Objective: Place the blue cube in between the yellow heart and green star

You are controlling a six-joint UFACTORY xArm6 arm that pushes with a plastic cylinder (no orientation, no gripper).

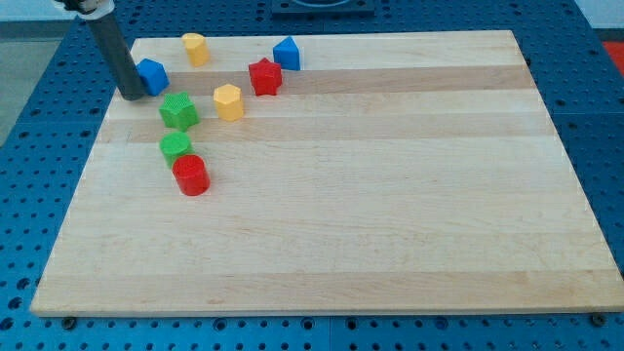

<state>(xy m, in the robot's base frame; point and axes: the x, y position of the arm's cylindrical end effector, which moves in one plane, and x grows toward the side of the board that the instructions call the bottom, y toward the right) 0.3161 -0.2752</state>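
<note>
The blue cube [152,75] lies near the board's top left corner. My tip [130,97] rests on the board right against the cube's left side, slightly lower in the view. The green star [178,110] lies just below and right of the cube. A yellow block that looks like the heart [196,48] lies above and right of the cube, near the board's top edge. The cube sits left of the line between those two.
A second yellow block, pentagon-like [227,101], lies right of the green star. A red star [264,76] and another blue block [287,54] lie further right. A green cylinder [175,147] and a red cylinder [191,175] lie below the star. The wooden board [390,214] has its left edge close to my tip.
</note>
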